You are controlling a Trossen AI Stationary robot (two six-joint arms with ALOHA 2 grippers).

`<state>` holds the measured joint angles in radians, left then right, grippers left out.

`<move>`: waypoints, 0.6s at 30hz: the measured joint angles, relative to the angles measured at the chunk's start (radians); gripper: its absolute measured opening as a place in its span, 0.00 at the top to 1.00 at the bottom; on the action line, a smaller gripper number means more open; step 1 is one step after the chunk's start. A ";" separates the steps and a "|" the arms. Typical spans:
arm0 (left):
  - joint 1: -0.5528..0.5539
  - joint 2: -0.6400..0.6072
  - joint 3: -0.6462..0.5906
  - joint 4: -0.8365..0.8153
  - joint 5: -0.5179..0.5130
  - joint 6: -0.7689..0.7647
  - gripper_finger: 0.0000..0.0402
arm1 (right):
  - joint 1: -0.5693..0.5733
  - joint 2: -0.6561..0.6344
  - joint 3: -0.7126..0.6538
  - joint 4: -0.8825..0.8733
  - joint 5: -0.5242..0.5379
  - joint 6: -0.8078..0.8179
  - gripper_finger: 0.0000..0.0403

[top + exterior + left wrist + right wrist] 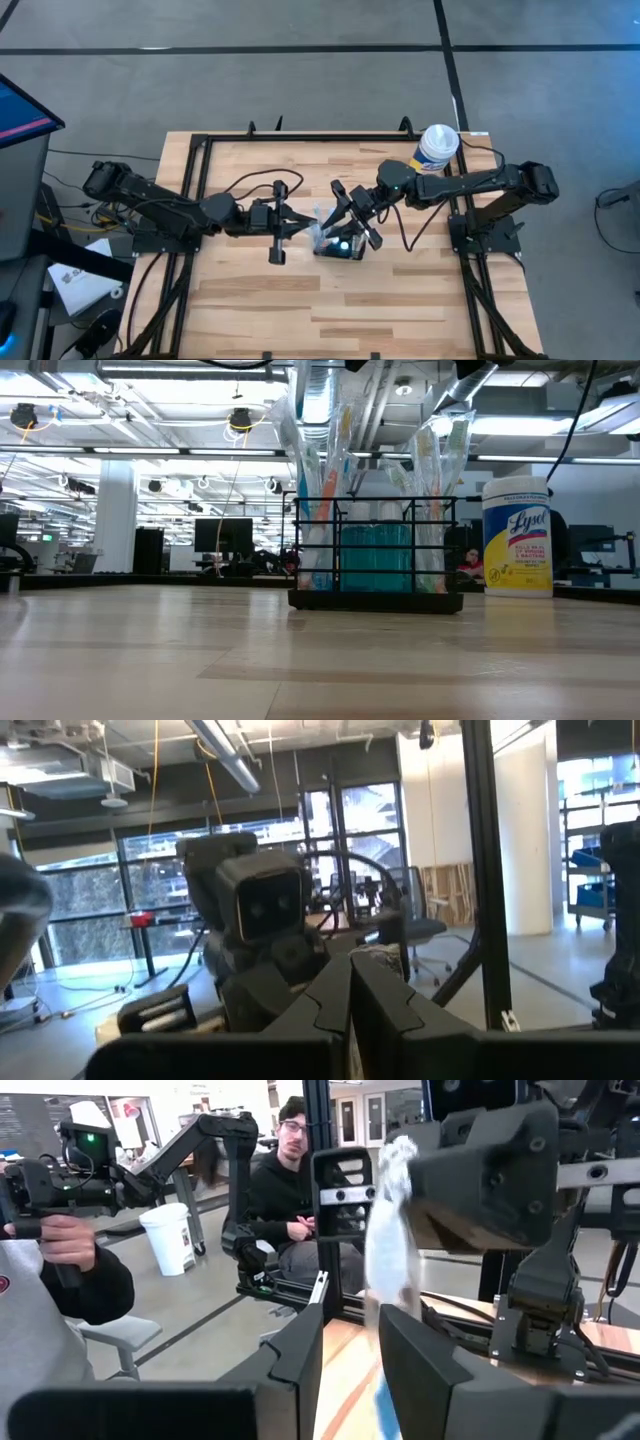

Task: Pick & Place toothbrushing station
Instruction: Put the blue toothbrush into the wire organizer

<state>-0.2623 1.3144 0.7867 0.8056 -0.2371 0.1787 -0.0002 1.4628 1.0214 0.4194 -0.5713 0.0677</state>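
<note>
The toothbrushing station [340, 246] is a small black wire holder standing on its base on the wooden table; the low view [375, 555] shows a teal cup and several wrapped toothbrushes upright in it. My right gripper [330, 230] reaches over it from the right, its fingers [350, 1370] narrowly apart around a wrapped toothbrush [388, 1250]. My left gripper [305, 228] is shut on the top of the toothbrush's clear wrapper, level, just left of the station; its shut fingers show in the left wrist view [350, 1015]. My right gripper has the wrapped toothbrush's upper shaft [380, 1340] between its two fingers, coming level from the table's right. The clear wrapper lies against one finger [420, 1370]. The toothbrush stands upright, its white head above the fingers. Its lower end is hidden.
A white-and-yellow wipes canister [437, 148] stands at the table's far right, also in the low view [517, 537]. A black frame [200, 180] edges the table. People sit beyond the table [290, 1180]. Bare wood lies toward the near edge.
</note>
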 joint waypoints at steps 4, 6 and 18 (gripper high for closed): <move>0.000 0.030 0.001 0.032 0.000 0.000 1.00 | 0.000 0.000 0.000 0.000 0.000 0.000 0.77; 0.004 0.042 0.000 0.037 0.001 0.001 1.00 | 0.000 0.000 0.000 -0.002 0.000 0.000 0.77; 0.024 0.063 0.000 0.078 -0.001 0.000 1.00 | 0.013 0.080 0.000 0.058 0.001 0.003 0.77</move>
<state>-0.2379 1.3769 0.7868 0.8841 -0.2383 0.1783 0.0130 1.5430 1.0214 0.4779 -0.5701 0.0707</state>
